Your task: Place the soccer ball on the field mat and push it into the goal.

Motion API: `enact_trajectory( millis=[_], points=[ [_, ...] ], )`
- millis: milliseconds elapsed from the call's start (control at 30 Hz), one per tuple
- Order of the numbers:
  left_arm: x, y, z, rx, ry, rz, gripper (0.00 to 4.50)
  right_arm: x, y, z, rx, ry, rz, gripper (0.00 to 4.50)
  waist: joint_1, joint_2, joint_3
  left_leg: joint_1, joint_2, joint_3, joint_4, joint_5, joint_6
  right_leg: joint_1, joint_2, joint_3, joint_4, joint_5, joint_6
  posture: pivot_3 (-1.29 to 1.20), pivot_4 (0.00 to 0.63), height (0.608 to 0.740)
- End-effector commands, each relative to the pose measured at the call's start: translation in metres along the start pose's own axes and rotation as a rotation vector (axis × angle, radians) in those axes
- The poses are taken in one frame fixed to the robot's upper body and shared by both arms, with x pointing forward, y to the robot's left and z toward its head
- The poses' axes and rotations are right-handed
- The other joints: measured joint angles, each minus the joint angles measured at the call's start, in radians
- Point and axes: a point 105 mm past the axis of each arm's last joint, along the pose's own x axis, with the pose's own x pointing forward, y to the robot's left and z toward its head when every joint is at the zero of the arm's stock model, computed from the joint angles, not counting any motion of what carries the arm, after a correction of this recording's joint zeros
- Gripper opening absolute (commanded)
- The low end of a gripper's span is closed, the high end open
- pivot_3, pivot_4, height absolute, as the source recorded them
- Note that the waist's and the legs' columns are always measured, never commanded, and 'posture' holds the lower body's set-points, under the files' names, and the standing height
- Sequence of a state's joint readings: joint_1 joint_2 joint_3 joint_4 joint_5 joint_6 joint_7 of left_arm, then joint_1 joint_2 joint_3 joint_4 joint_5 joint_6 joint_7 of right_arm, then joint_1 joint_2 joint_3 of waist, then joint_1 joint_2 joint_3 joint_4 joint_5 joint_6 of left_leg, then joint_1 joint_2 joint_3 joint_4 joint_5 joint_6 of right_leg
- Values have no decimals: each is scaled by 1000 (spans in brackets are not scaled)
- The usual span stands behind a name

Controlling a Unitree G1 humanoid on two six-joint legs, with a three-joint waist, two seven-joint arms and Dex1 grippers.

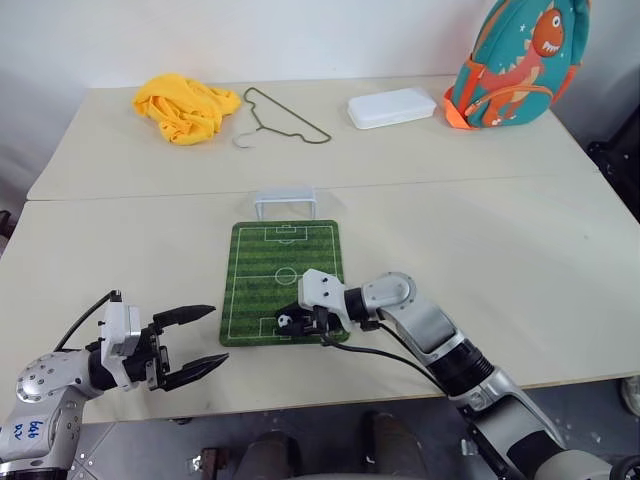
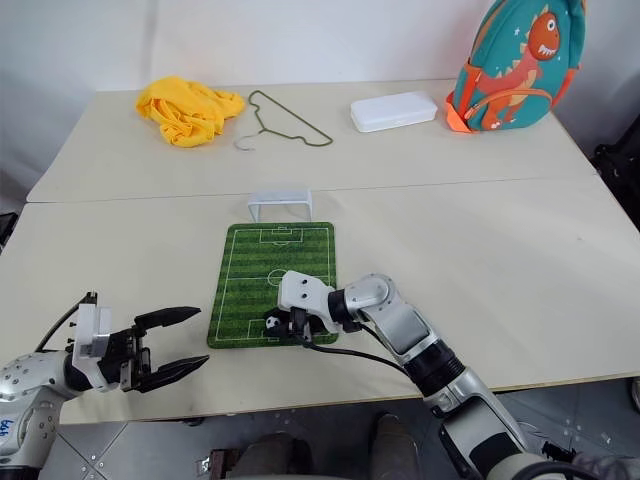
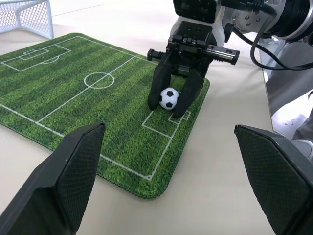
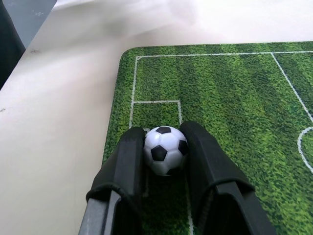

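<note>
While the right gripper (image 1: 292, 322) has its two black fingers closed narrowly on the tiny white soccer ball with black patches (image 3: 169, 98), the ball sits low over the green field mat with white pitch lines (image 1: 285, 255), inside the penalty box at the mat's near short edge, close to the middle of that edge. The mat is a rectangle with rounded corners, and its long axis runs from the near edge of the beige table (image 1: 520, 250) toward the far edge. The small white translucent goal frame (image 1: 285, 200) stands on the table just beyond the mat's far short edge, its opening facing the mat. Between ball and goal, the whole length of the mat is free.

The left gripper (image 1: 205, 339) hovers over the table's near left part, just beside the mat's near left corner, its fingers spread wide and holding nothing.

Along the far edge of the table lie a crumpled yellow cloth (image 1: 186, 107), a thin wire hanger (image 1: 283, 118), a flat white oblong box (image 1: 392, 107) and a teal backpack with an orange dinosaur print (image 1: 520, 62), all well apart from the mat. The backpack's top is cut off by the frame. Whether the ball touches the mat I cannot tell, because the fingers cover its sides.
</note>
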State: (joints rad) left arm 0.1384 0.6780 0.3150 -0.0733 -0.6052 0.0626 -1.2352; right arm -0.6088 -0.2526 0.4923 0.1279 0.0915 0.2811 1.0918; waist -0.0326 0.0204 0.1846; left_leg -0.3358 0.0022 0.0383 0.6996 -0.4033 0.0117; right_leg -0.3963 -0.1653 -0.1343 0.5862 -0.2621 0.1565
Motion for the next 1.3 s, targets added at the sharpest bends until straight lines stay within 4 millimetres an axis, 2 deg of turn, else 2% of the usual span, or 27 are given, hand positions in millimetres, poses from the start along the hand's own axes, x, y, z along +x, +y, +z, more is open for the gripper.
enact_trajectory(
  millis=[33, 100, 267, 433, 600, 800, 967, 1067, 1167, 1267, 1300],
  points=[
    [-4, 3, 8, 39, -9, 13, 4500, 1, 3, -6, 39, 4, 4, 852, 0, 0, 0, 0, 0, 0, 0, 0, 0, 0, 0, 0, 0, 0, 0, 0, 150, 740],
    [-4, 3, 7, 39, -9, 14, 4500, 1, 4, -5, 28, -2, 10, 1584, 0, 0, 0, 0, 0, 0, 0, 0, 0, 0, 0, 0, 0, 0, 0, 0, 150, 740],
    [-5, 4, 7, 38, -12, 19, 4500, 1, 4, 2, -32, -29, 15, 3089, 0, 0, 0, 0, 0, 0, 0, 0, 0, 0, 0, 0, 0, 0, 0, 0, 150, 740],
    [-5, 3, 4, 34, -15, 21, 4500, 1, 6, 5, -40, -48, 33, 3089, 0, 0, 0, 0, 0, 0, 0, 0, 0, 0, 0, 0, 0, 0, 0, 0, 150, 740],
    [-5, 2, 3, 32, -17, 22, 4500, -1, 6, 20, -68, -130, 31, 3089, 0, 0, 0, 0, 0, 0, 0, 0, 0, 0, 0, 0, 0, 0, 0, 0, 150, 740],
    [-7, 1, 3, 28, -22, 29, 4500, -12, -2, 32, -104, -176, -1, 3089, 1, 0, 0, 0, 0, 0, 0, 0, 0, 0, 0, 0, 0, 0, 0, 0, 150, 740],
    [-7, 2, 2, 30, -32, 34, 4500, -31, -13, 55, -159, -275, -64, 3089, 1, 0, 0, 0, 0, 0, 0, 0, 0, 0, 0, 0, 0, 0, 0, 0, 150, 740],
    [-11, -1, 3, 37, -28, 23, 4500, -48, -5, 58, -180, -295, -54, 3089, 3, 0, 0, 0, 0, 0, 0, 0, 0, 0, 0, 0, 0, 0, 0, 0, 150, 740],
    [-21, -1, 3, 41, -4, 13, 4500, -65, 18, 53, -189, -297, -11, 3089, 7, 0, 0, -1, 0, -1, -1, 0, 0, 0, 0, -1, -1, 0, 0, 0, 150, 740],
    [-30, 5, 6, 50, 3, 41, 4500, -76, 36, 41, -149, -277, 8, 2530, 6, -1, 0, -1, 0, 0, -1, 0, 0, 0, 0, -1, -2, 0, 0, 0, 150, 740],
    [-33, 8, 7, 52, 4, 54, 4500, -79, 43, 33, -133, -252, 16, 2194, 6, -1, 0, -1, 0, 0, -1, 0, 0, 0, 0, -1, -2, 0, 0, 0, 150, 740]
  ],
)
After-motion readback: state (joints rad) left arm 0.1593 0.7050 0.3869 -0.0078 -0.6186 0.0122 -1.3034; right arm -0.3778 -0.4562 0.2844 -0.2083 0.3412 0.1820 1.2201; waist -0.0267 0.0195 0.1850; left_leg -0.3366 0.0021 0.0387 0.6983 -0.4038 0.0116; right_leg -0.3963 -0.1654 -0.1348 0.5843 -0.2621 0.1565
